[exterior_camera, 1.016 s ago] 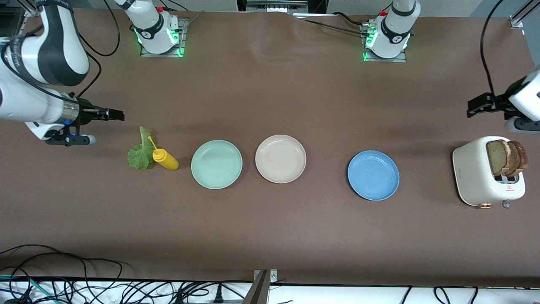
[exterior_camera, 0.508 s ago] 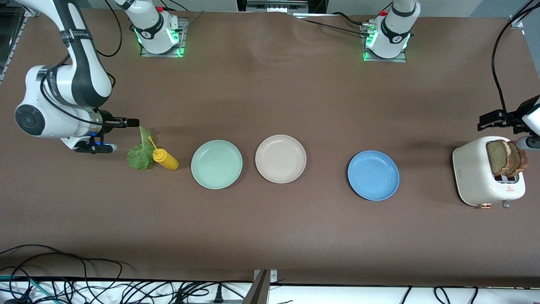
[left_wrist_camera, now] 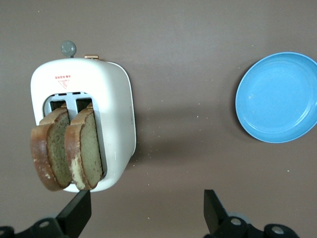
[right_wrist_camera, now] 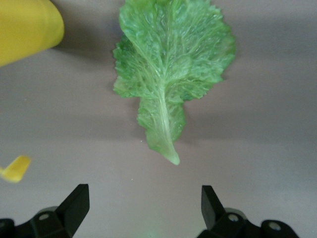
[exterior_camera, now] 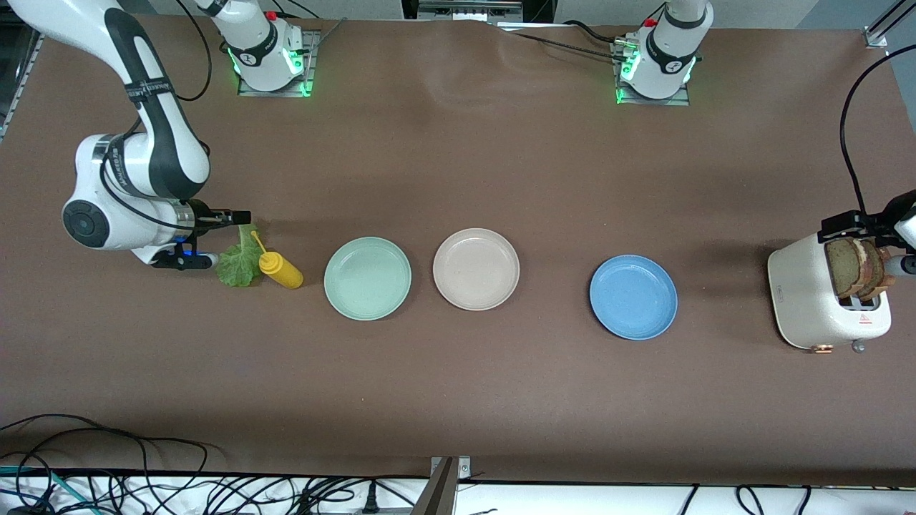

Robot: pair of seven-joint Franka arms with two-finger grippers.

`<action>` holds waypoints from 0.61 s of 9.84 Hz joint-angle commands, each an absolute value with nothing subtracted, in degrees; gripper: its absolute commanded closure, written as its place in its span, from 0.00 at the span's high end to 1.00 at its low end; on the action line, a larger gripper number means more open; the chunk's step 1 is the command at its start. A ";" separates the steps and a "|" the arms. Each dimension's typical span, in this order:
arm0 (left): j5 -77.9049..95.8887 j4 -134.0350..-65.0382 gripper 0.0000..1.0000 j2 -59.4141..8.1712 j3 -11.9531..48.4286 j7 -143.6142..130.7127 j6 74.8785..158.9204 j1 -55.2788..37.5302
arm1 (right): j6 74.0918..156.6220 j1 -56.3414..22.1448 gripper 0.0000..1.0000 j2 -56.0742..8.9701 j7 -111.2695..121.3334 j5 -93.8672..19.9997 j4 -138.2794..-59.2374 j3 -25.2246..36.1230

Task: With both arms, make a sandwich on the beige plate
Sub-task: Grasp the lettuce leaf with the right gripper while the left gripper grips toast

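Right gripper [exterior_camera: 242,216]: wide open, empty, over lettuce [exterior_camera: 240,261] stem. Risk: nudging the bottle [exterior_camera: 280,270] beside it.
Left gripper [exterior_camera: 851,224]: wide open, empty, above toaster [exterior_camera: 805,293] bread [exterior_camera: 855,266]. Risk: dragging toaster.
Beige plate [exterior_camera: 476,270]: empty, mid-table.

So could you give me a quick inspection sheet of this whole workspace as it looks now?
Surface: brown table, flat.
Job's things: beige plate bare; two bread slices upright in the white toaster; lettuce leaf flat on the table.
Clutter: yellow squeeze bottle beside the lettuce; mint-green plate; blue plate.
Grippers: right gripper open over the lettuce; left gripper open over the toaster.
Cables: black cables along the table edge nearest the camera.
Surroundings: green-lit arm bases.
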State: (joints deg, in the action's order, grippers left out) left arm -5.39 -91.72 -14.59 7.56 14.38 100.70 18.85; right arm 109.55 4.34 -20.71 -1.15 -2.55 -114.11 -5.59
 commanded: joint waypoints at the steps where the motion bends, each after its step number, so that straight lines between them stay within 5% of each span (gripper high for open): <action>1: -7.03 -89.91 1.00 -17.31 8.17 16.78 104.22 20.91 | 111.61 4.48 1.00 -23.11 -0.97 -3.52 -114.08 -5.80; 6: -7.38 -90.70 1.00 -22.76 8.17 17.05 106.96 24.08 | 119.78 4.57 1.00 -26.97 0.44 -3.52 -115.75 -5.80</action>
